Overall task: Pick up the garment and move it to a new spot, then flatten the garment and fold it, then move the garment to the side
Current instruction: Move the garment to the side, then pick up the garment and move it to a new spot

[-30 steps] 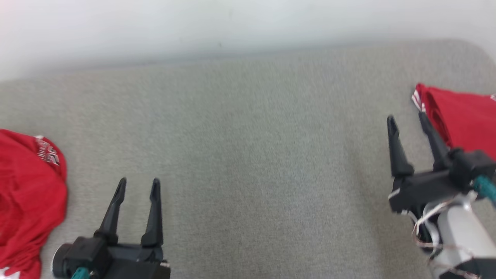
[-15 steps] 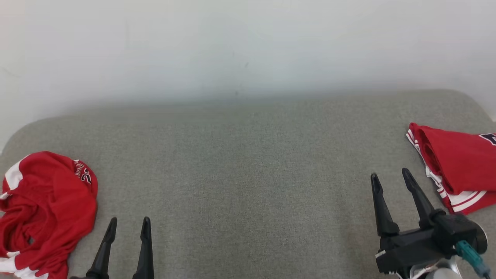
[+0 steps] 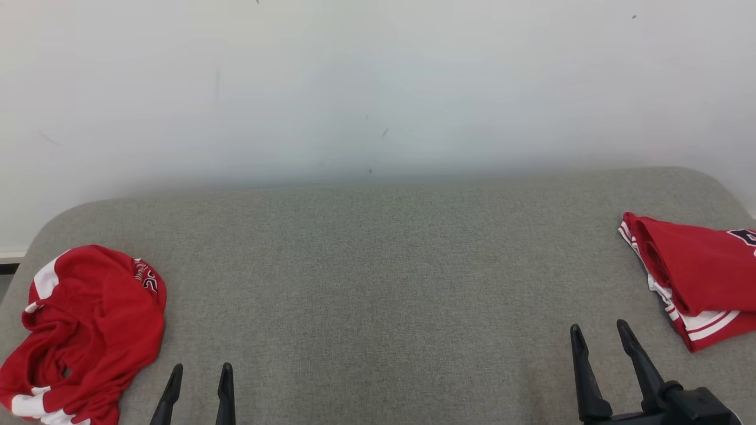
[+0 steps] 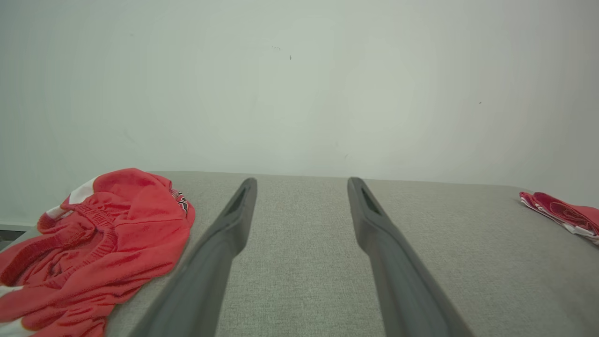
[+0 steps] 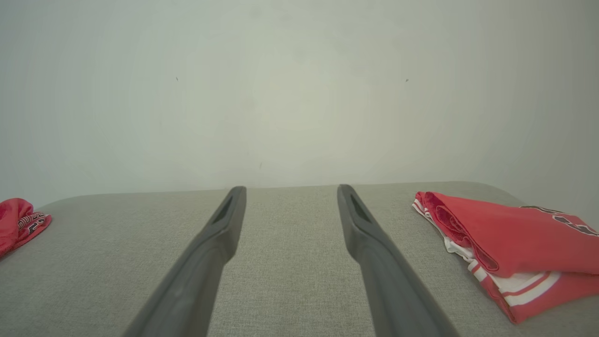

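A crumpled red garment point(image 3: 88, 330) with white trim lies at the left end of the grey cushion point(image 3: 378, 283). A second red garment point(image 3: 697, 277), folded with white stripes at its edge, lies at the right end. My left gripper point(image 3: 201, 372) is open and empty, just right of the crumpled garment and clear of it. In the left wrist view the crumpled garment point(image 4: 103, 234) sits left of my open left gripper point(image 4: 302, 182). My right gripper point(image 3: 599, 330) is open and empty, a little left of the folded garment. In the right wrist view the folded garment point(image 5: 510, 238) lies right of that gripper point(image 5: 290, 189).
A plain pale wall point(image 3: 378, 88) rises directly behind the cushion. The cushion's rounded corners show at far left and far right. A broad stretch of bare grey fabric lies between the two garments.
The head camera has tilted up, so the whole picture slid down and more wall shows. Both grippers sit lower in view, and the right one is farther from the folded garment.
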